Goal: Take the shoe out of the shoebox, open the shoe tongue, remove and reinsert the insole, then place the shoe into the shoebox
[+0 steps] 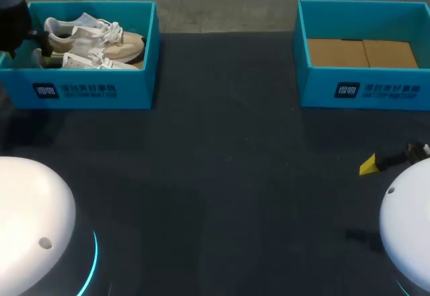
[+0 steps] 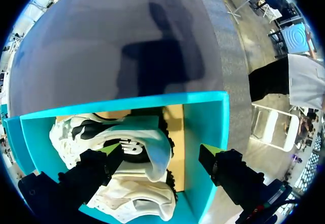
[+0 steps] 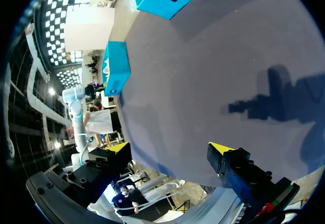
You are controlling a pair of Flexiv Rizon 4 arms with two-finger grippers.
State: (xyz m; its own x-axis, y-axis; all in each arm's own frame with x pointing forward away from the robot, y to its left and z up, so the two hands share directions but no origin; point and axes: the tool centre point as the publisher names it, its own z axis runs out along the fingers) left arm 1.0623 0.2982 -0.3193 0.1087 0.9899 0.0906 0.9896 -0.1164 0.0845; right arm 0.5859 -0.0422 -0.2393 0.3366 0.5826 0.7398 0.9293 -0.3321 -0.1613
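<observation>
Start of extraction. The shoe lies in the left shoebox, its long axis along the box's length and its heel end apparently toward the left tool. That tool hangs open at the box's end, one finger over the shoe and the other just inside the wall. The right tool, open and empty, is well apart over the desk, so the left arm is nearer.
</observation>
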